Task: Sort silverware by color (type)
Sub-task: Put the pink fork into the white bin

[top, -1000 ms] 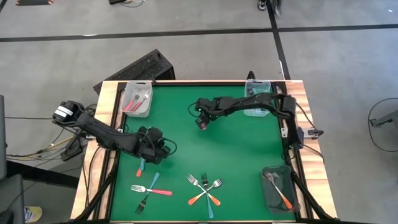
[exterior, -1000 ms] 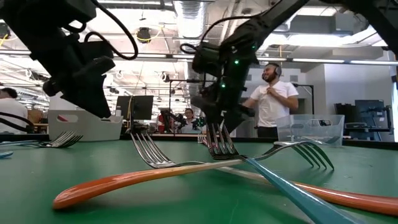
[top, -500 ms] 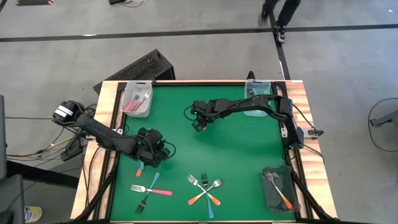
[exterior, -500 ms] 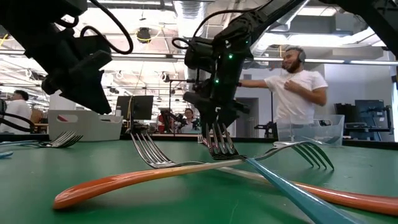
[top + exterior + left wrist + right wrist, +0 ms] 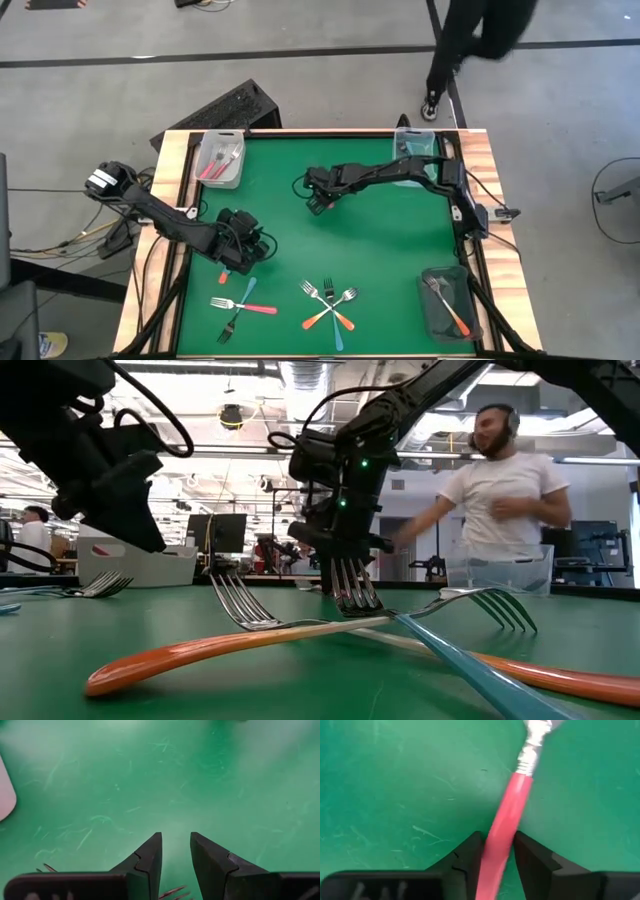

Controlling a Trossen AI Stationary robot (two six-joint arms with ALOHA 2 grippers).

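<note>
The right gripper [image 5: 318,200] is over the middle of the green table [image 5: 380,240], in its far half, and it is closing on a pink-red fork [image 5: 507,815]. In the right wrist view the plastic handle of this fork passes between the two dark fingers [image 5: 465,855], which are closing on it from both sides, and its metal neck points away from the gripper.

The left gripper [image 5: 245,258] is low over the table near the left side. Its fingers [image 5: 150,857] are only a little apart and between them only bare green mat is seen; it holds nothing. A few metal tines [image 5: 172,892] show close under the fingertips in the left wrist view.

Near the front edge, three forks lie crossed over each other: an orange fork [image 5: 318,318], a blue fork [image 5: 335,325] and a second orange fork [image 5: 340,318]. To the left of them a pink-red fork [image 5: 245,305] lies across a blue fork [image 5: 246,292].

The clear bin [image 5: 220,160] at the far left corner holds pink-red forks. The dark bin [image 5: 447,300] at the near right corner holds an orange fork [image 5: 452,315]. Another clear bin [image 5: 412,150] stands at the far right corner; something blue is inside it.

A person [image 5: 505,480] is in the room behind the table.
</note>
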